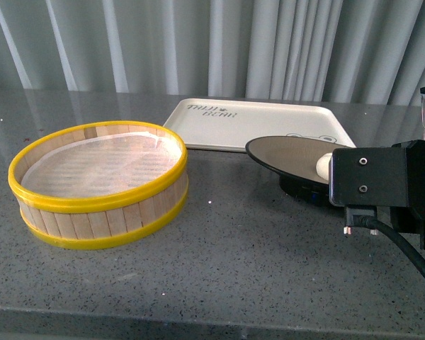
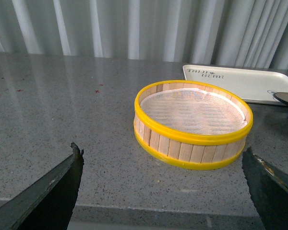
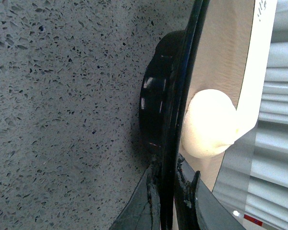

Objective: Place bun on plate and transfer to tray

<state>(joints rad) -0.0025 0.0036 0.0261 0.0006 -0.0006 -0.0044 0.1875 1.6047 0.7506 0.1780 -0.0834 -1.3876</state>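
Clearly the right gripper is clamped on the rim of the plate, a finger on either face, and the bun sits on the plate close to that grip. Plate and bun are just in front of the tray (whether the plate's foot touches the counter I cannot tell), right of the steamer basket. The left gripper hangs with fingers spread wide, nothing between them.

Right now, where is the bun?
In the front view the bun sits on the plate at the right, just in front of the tray, partly hidden behind the right gripper clamping the plate's rim.
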